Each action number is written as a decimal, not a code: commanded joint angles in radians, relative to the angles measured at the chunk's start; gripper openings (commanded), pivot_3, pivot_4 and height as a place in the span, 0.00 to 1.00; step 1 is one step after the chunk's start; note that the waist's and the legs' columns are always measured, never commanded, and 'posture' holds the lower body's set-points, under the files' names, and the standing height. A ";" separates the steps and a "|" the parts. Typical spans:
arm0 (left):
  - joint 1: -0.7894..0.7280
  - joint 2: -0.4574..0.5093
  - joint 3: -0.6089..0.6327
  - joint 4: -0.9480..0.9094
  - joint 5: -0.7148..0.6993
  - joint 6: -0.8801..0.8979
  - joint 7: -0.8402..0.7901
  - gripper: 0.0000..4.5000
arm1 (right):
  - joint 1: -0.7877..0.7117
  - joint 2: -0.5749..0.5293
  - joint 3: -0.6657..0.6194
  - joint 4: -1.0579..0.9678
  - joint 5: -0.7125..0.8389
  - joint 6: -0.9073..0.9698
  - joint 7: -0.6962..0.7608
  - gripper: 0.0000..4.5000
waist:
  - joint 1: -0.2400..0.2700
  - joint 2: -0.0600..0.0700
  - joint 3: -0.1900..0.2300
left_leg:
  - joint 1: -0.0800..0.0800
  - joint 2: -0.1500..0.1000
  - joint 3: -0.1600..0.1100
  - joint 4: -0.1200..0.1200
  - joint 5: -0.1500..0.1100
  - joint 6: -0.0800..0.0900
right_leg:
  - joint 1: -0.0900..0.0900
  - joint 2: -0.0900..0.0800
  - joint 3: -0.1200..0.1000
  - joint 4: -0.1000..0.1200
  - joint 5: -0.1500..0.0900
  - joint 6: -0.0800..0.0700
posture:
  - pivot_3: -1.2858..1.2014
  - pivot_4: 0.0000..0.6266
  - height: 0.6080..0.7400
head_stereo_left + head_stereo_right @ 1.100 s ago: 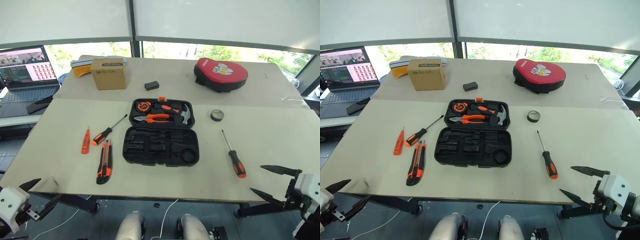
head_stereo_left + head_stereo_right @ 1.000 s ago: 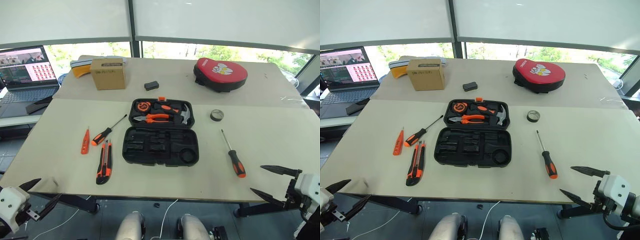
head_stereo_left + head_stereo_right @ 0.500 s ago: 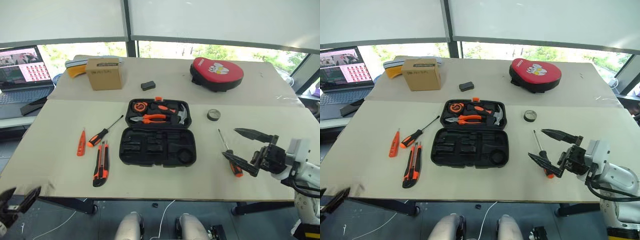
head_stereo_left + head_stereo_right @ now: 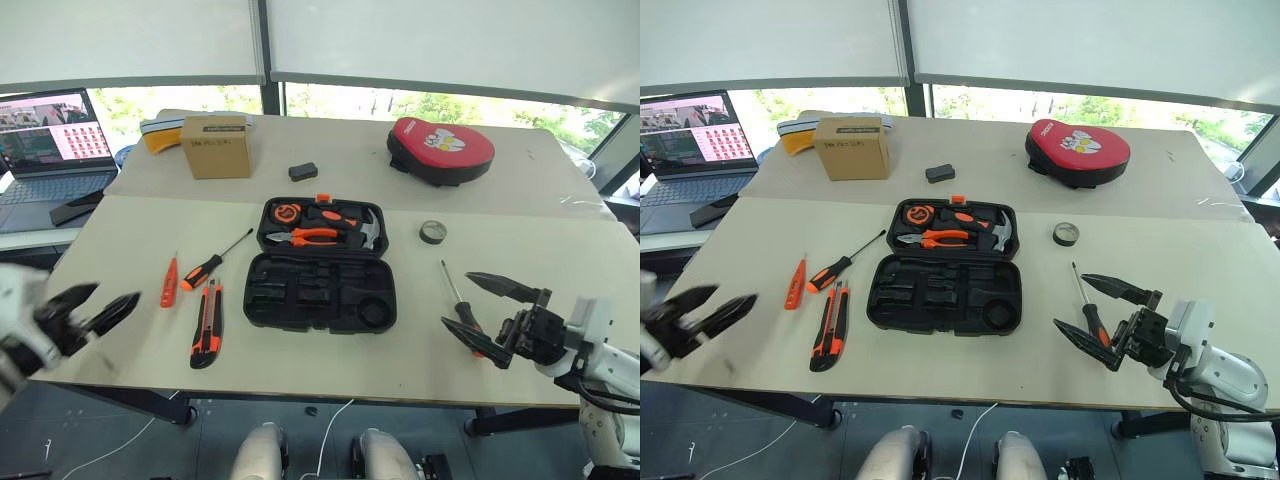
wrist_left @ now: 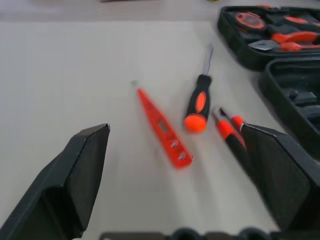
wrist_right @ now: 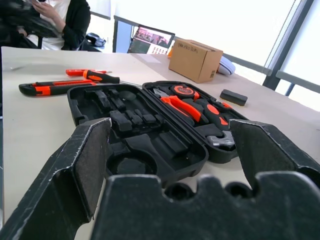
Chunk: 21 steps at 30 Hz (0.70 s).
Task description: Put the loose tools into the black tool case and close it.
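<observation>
The black tool case point(image 4: 318, 325) lies open mid-table, its near half's slots bare. Left of it lie a black-and-orange screwdriver point(image 4: 203, 271), the orange tester screwdriver point(image 4: 170, 284) and the utility knife point(image 4: 207, 323). My left gripper point(image 4: 115, 293) hangs open at the table's left front edge, pointing at the tester point(image 5: 162, 127). To the right of the case are the tape roll point(image 4: 433, 232) and a second screwdriver point(image 4: 452, 289). My right gripper point(image 4: 1070, 300) is open over that screwdriver's handle, facing the case point(image 6: 150, 130); contact cannot be told.
Pliers point(image 4: 318, 236), a hammer and a tape measure fill the case's far half. At the back stand a cardboard box point(image 4: 217, 146), a small black block point(image 4: 303, 171) and a red pouch point(image 4: 440, 150). A laptop point(image 4: 50, 135) sits far left. A person point(image 6: 60, 25) sits beyond the table.
My left gripper has risen from below the front edge to the table's left side. My right gripper swung in from the right front corner to the right screwdriver. Both stayed open.
</observation>
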 commanded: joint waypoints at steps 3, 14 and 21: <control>-0.331 0.009 -0.308 0.207 0.172 0.064 -0.030 1.00 | 0.028 0.010 -0.033 -0.070 -0.006 -0.016 -0.034 0.98 | -0.011 0.000 0.000 | 0.000 0.000 0.001 0.000 0.000 -0.001 | -0.001 0.001 0.001 0.001 0.001 0.001 | 0.52 0.24 1.00; -0.541 -0.067 -0.494 0.431 0.345 0.036 -0.109 0.56 | 0.072 0.031 -0.022 -0.126 -0.032 -0.017 -0.103 1.00 | -0.017 -0.001 0.000 | -0.002 0.000 0.002 0.001 -0.001 -0.003 | -0.004 0.003 0.002 0.002 0.001 0.001 | 0.52 0.24 1.00; -0.559 -0.097 -0.383 0.459 0.352 -0.172 -0.155 0.18 | 0.086 0.039 -0.014 -0.124 -0.048 -0.029 -0.107 1.00 | -0.008 -0.001 0.001 | -0.002 0.001 0.002 0.001 -0.001 -0.003 | -0.004 0.002 0.002 0.003 0.001 0.001 | 0.52 0.24 1.00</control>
